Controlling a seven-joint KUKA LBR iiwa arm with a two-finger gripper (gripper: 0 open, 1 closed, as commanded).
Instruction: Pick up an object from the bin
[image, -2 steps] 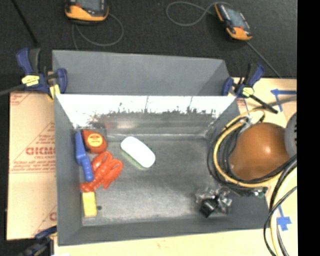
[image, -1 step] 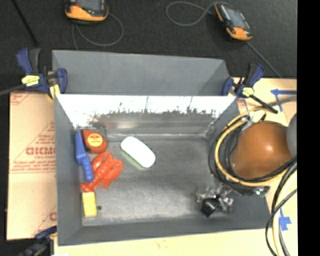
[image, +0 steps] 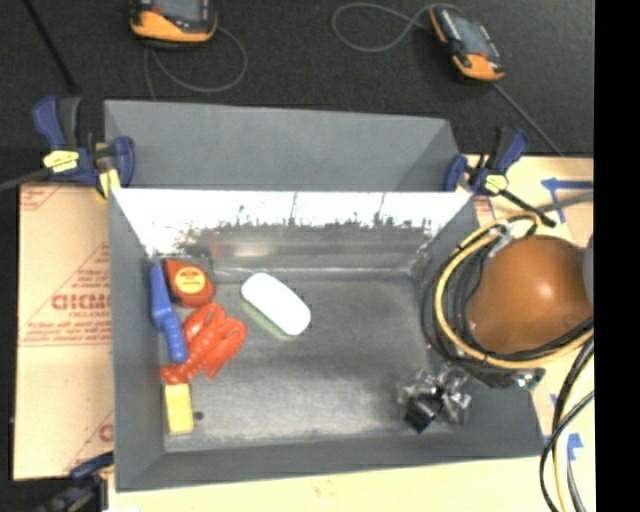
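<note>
Lying well left of the tool (image: 435, 402), whose grip I cannot tell, is a white oval (image: 276, 304).

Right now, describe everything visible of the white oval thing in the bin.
The white oval soap-like piece looks like plastic, rounded on top, with a pale green edge along its lower side. It lies on the grey metal bin's floor, left of centre towards the back, long axis running diagonally from upper left to lower right. The red lobster-shaped toy lies close at its lower left, apparently not touching. The hand is away, near the right front corner.
</note>
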